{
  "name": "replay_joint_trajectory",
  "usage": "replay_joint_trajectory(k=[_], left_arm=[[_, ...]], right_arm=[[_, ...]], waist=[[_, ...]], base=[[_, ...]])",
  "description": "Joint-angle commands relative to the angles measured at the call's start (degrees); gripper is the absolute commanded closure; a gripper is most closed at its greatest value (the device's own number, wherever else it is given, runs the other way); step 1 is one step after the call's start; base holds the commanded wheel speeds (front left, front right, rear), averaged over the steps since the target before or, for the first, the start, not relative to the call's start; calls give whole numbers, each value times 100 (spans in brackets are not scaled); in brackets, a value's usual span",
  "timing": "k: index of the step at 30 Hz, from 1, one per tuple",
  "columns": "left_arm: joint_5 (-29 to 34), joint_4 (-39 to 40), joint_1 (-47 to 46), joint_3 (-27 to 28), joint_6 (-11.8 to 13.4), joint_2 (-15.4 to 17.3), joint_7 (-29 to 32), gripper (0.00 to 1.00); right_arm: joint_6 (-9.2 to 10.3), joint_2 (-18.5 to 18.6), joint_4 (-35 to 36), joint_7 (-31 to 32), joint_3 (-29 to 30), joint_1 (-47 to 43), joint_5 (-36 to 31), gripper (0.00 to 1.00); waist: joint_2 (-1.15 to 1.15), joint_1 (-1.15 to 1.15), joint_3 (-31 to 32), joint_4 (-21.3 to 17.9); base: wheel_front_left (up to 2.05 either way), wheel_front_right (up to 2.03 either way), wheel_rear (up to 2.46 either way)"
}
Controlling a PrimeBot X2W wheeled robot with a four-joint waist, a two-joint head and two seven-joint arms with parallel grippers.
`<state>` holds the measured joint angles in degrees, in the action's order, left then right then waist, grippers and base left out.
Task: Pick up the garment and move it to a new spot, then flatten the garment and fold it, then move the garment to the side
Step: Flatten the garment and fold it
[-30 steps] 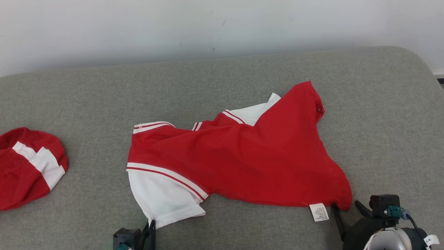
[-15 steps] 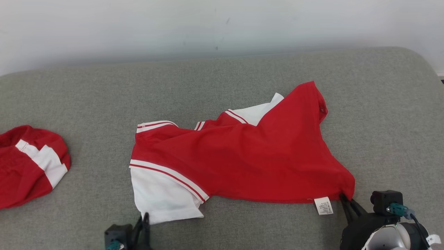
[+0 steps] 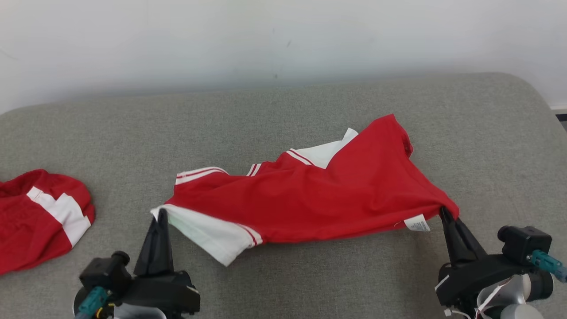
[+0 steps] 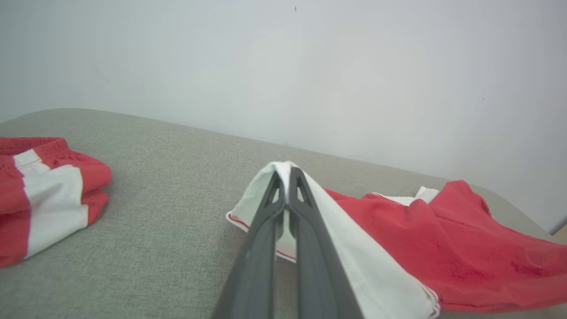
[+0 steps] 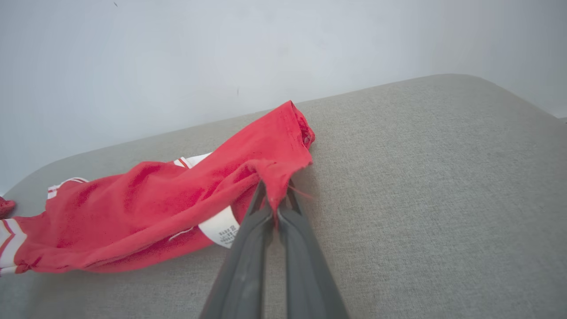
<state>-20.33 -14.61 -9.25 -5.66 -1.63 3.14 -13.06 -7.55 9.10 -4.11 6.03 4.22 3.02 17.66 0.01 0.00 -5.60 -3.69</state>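
Head view, left to right: red-and-white bundle (image 3: pixel 42 217) is lying crumpled at the far left edge of the grey cushion (image 3: pixel 283 106), well apart from everything else.

Next, left gripper (image 3: pixel 162 213) is sitting at lower left, fingers pointing up and pinching together on a corner of the white sleeve (image 3: pixel 208 230), holding that corner off the cushion (left wrist view is showing white cloth wrapping over both fingertips, no gap between them). Sleeve is sagging down and to the right from the pinch, its red-striped seam lying at the right end.

Then the garment (image 3: pixel 336 195), red with white striped trim, is stretching across the middle of the cushion between the two grippers. Its near edge is hanging raised at both pinched corners and its far side is resting on the cushion, with a white panel poking out behind the top fold.

Its care label (image 3: pixel 417 223) is dangling off the near hem just beside the right fingertips.

Far right: right gripper (image 3: pixel 443 212) is reaching in from the lower right, fingers clamping tight on the red hem corner (right wrist view is showing red cloth bunching between the tips).
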Motion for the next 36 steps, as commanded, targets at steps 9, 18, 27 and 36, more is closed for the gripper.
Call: replay_joint_trajectory(k=[9, 18, 27, 36], left_arm=[[-579, 809, -594, 206, -120, 70, 233, 100], [-761, 1373, -1544, 294, -196, 317, 644, 100], [-843, 1383, -2253, 240, -236, 377, 792, 100], [-861, 720, -3305, 160, -336, 456, 698, 100]], right_arm=[[13, 126, 671, -108, -127, 422, 433, 100], [13, 424, 931, 4, -168, 1001, 437, 100], [13, 393, 824, -42, -140, 1344, 330, 100], [13, 520, 373, -258, -483, 2190, 148, 100]], waist=[[-1, 0, 136, 3], [-1, 0, 173, -46], [-1, 0, 126, -71], [-1, 0, -90, -244]], base=[[0, 0, 0], [0, 0, 0], [0, 0, 0], [0, 0, 0]])
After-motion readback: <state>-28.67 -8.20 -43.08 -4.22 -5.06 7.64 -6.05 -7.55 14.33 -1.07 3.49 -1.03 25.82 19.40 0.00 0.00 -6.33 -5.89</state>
